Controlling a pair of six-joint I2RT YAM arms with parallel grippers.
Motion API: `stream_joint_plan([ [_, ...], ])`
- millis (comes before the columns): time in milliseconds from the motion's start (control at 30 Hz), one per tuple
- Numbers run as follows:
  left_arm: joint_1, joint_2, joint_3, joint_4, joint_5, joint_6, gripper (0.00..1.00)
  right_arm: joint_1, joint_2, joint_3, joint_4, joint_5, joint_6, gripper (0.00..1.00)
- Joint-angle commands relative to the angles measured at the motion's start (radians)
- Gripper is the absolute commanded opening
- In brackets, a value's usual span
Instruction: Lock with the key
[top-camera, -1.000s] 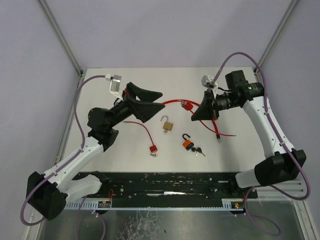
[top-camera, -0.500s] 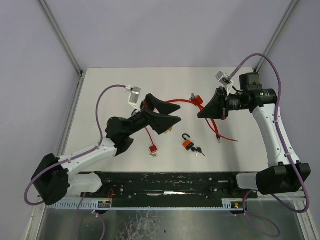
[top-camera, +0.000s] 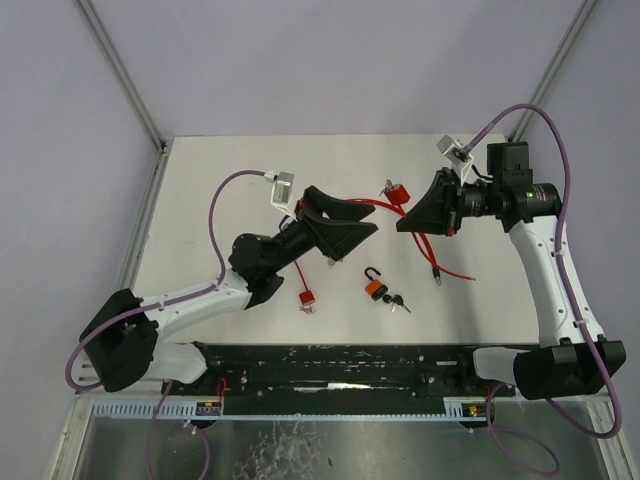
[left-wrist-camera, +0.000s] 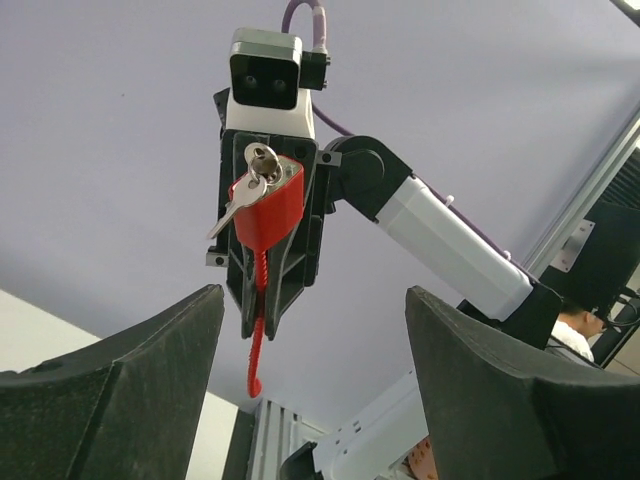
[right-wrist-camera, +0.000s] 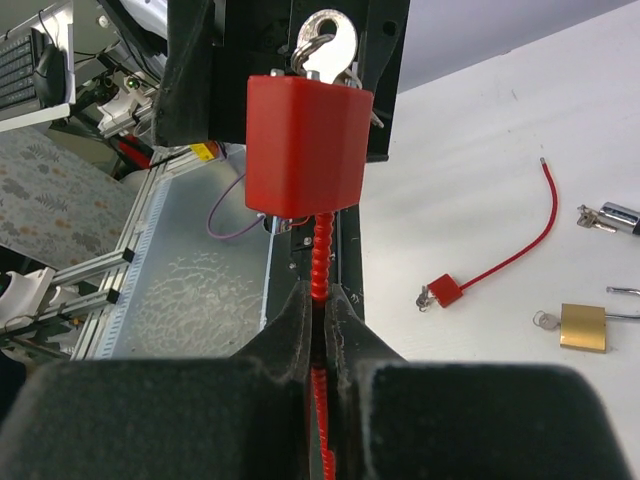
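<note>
the red cable lock (right-wrist-camera: 308, 150) is clear of the surface (top-camera: 200, 172), held in the air by the right pincer (right-wrist-camera: 320, 318). its jaws are closed on the ribbed red cable (right-wrist-camera: 320, 262) just below the lock body. the key (right-wrist-camera: 327, 38) sits at the end of the body away from the cable. body and key therefore share one long axis running away from the right pincer.

in the top view this axis points from the right pincer toward the back edge. the left pincer (top-camera: 352, 227) is spread wide and holds nothing. it faces the right pincer's tips from the opposite side, near but apart. in the left wrist view the lock appears above the gap between the fingers (left-wrist-camera: 110, 385), left of centre.

pose: the right arm rises along its side of the surface and bends inward at the wrist. the left arm stretches diagonally toward centre, pincer tilted upward.

judgement: the left arm is the one placed to turn the key. it should first come round to the key end, centre the key head between the jaws and match roll to its flat before closing. the lock is held only by flexible cable, so it may swing on contact.
</note>
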Motion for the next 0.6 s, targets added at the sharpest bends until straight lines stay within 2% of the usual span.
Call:
stream_joint_plan([
  [0,-0.032,0.038,0.044,0.097,-0.049,-0.003,0.7,0.011,-0.035,0.004,0.04,-0.122,0.033,0.0],
  [400,-0.041,0.104,0.109,0.082,-0.071,-0.027,0.54,0.046,-0.043,-0.027,0.038,-0.106,0.026,0.0],
  [567,-0.041,0.123,0.117,0.072,-0.085,-0.039,0.51,0.07,-0.033,-0.033,0.038,-0.102,0.02,0.0],
])
